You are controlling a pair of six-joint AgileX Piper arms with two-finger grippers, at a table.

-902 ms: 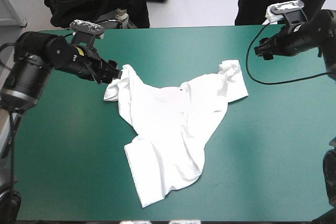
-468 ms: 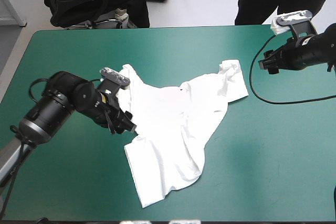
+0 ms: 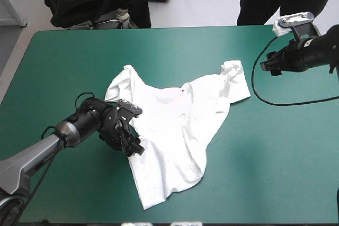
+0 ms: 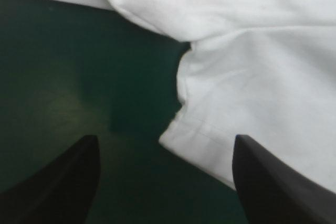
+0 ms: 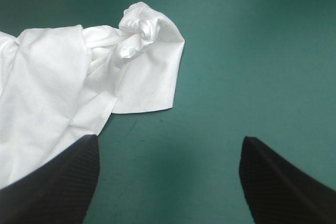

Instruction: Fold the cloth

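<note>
Teal-green cover (image 3: 280, 157): T-shirt (image 3: 175, 125) spread, rumpled

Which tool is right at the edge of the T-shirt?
The left tool, open at the edge of the T-shirt; the right tool hangs well clear of it.

T-shirt (image 4: 262, 51) partly beyond left wrist view

The table (image 3: 175, 38) fills most of the high view, its far edge running straight near the top and its far-left corner rounded. A teal-green cover (image 3: 275, 146) lies smooth over the top, with faint lighter patches of sheen.
</note>
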